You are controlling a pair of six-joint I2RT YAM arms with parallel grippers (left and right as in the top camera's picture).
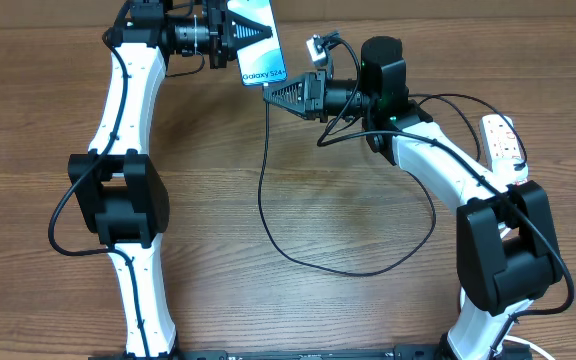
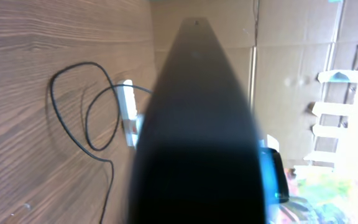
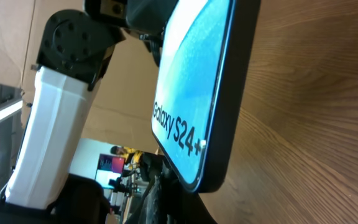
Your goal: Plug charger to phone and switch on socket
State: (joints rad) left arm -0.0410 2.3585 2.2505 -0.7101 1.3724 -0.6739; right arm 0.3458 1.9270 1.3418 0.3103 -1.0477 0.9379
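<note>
The desk [image 1: 318, 320] carries the white socket [image 1: 503, 138] well to the right of the phone and partly covered by the right arm. The phone [image 1: 263, 60] is held up at the far edge, its long axis running far to near. Its lettered end points at the right hand [image 1: 273, 93]. The charger [image 1: 261, 195] loops over the desk on the phone's near side and rises into that clenched hand, with the plug tip hidden. The left hand [image 1: 243, 35] grasps the phone's far half. In the left wrist view, a blurred dark shape blocks the middle of the scene.
</note>
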